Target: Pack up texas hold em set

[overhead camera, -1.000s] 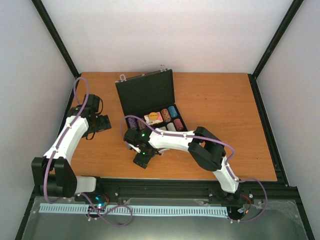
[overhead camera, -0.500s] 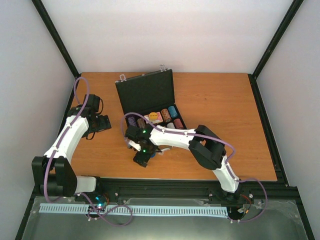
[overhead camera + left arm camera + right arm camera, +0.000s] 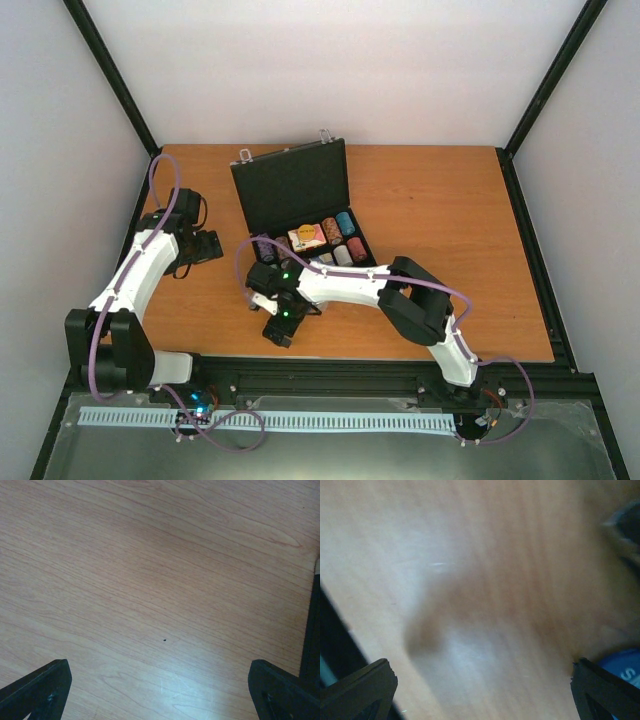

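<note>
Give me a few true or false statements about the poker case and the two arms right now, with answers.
1. The case has its lid raised. True.
2. Chip stacks sit inside the case. True.
3. The left end effector grips a chip stack. False: it is open over bare table.
4. The right end effector reaches into the case. False: it is open, over the table in front of the case.

even, soft overhead light; the counter (image 3: 450,220) is bright with faint shadows. right wrist view is heavily blurred; left wrist view is sharp with pale glare.
</note>
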